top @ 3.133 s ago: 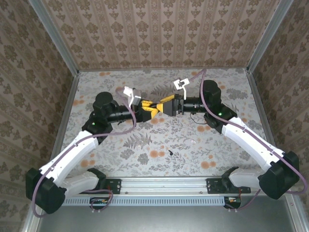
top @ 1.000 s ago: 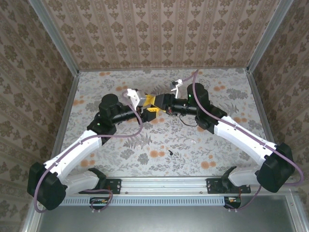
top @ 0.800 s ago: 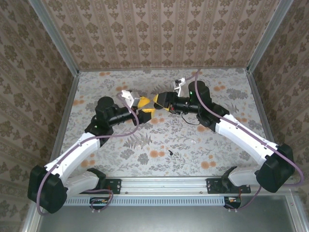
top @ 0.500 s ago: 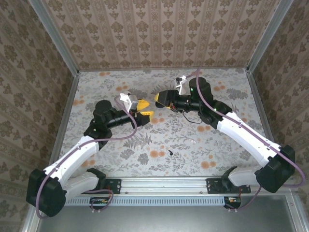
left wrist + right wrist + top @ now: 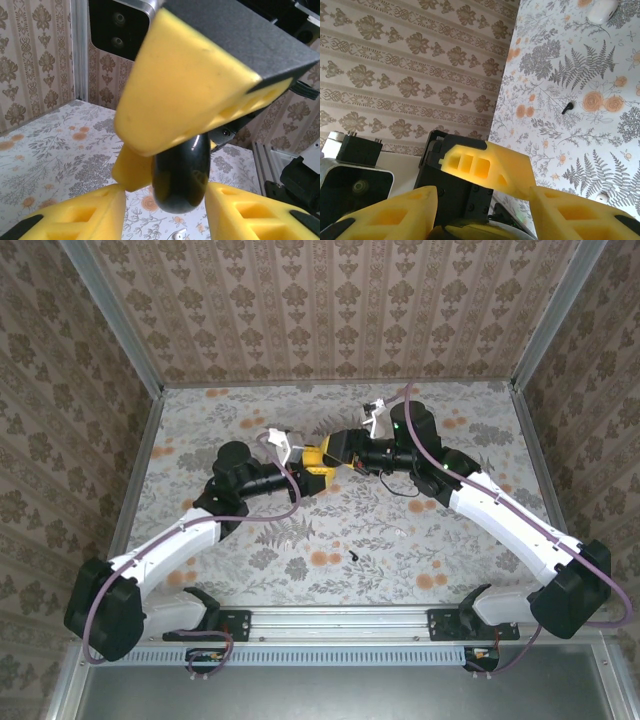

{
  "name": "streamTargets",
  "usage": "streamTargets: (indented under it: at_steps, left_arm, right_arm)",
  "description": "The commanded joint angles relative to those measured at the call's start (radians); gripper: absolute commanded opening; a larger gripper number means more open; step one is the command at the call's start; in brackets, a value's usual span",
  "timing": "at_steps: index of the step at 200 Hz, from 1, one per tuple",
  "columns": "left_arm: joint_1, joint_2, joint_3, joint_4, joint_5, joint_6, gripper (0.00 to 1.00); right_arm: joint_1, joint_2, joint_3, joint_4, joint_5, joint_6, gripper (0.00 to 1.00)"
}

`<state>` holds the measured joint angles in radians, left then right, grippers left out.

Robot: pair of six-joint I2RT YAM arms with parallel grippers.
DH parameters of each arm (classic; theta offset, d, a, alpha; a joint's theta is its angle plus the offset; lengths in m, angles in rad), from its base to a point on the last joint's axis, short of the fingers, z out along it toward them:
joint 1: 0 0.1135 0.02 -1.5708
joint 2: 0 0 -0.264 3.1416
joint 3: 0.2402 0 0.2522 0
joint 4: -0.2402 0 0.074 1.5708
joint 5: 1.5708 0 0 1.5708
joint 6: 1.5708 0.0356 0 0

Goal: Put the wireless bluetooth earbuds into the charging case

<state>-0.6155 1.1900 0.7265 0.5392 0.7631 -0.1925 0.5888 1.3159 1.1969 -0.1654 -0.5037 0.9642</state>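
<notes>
My right gripper (image 5: 335, 448) is held above the table's far middle, shut on a glossy black rounded thing (image 5: 180, 180); I cannot tell what it is. Its yellow fingers (image 5: 185, 85) clamp the thing from above and behind. My left gripper (image 5: 312, 462) meets it head-on, jaws open astride the black thing (image 5: 165, 196), with a clear gap on the left side. A white rounded charging case (image 5: 602, 10) lies on the table (image 5: 400, 533). One tiny black stem-like earbud (image 5: 354, 556) lies near it (image 5: 567, 106). In the right wrist view, my left gripper's finger (image 5: 485, 167) crosses between my right fingers (image 5: 484, 200).
A tiny pale speck (image 5: 601, 197) lies on the floral tabletop, and a small white piece (image 5: 177, 235) shows below the black thing. Patterned walls (image 5: 330, 310) close off three sides. A metal rail (image 5: 340, 620) with both arm bases runs along the near edge.
My left gripper backed off to the left, then returned to the right gripper, and its jaws have widened around the black thing. The right gripper closed on the black thing and shifted only slightly.
</notes>
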Motion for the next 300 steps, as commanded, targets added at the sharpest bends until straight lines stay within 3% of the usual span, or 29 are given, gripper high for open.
streamTargets:
  at_steps: [1,61,91,136,175,197,259,284,300]
  left_arm:
    - [-0.003,0.0,0.043,0.055,0.013,-0.028,0.43]
    - [-0.004,0.028,0.065,0.05,0.02,-0.041,0.37]
    - [-0.006,0.036,0.077,0.05,0.033,-0.042,0.44]
    - [-0.006,0.034,0.073,0.05,0.033,-0.041,0.44]
    - [-0.005,0.026,0.068,0.044,0.003,-0.041,0.52]
    - [-0.006,0.013,0.052,0.044,-0.04,-0.034,0.52]
    - [-0.006,0.009,0.049,0.045,-0.036,-0.033,0.33]
    - [-0.007,0.013,0.051,0.045,-0.025,-0.033,0.14]
    - [-0.006,0.008,0.046,0.045,-0.029,-0.033,0.0]
  right_arm:
    - [0.0,0.002,0.024,-0.017,-0.027,-0.022,0.3]
    - [0.003,0.009,0.03,-0.028,-0.035,-0.032,0.29]
    - [0.002,0.015,0.03,-0.031,-0.039,-0.035,0.29]
    - [0.002,0.02,0.036,-0.042,-0.039,-0.045,0.29]
    - [0.002,0.022,0.035,-0.047,-0.039,-0.052,0.29]
    - [0.002,0.019,0.031,-0.043,-0.036,-0.051,0.29]
    - [0.002,0.021,0.026,-0.026,-0.039,-0.041,0.29]
    - [0.002,0.025,0.028,-0.032,-0.044,-0.045,0.31]
    - [0.0,0.023,0.026,-0.03,-0.044,-0.054,0.46]
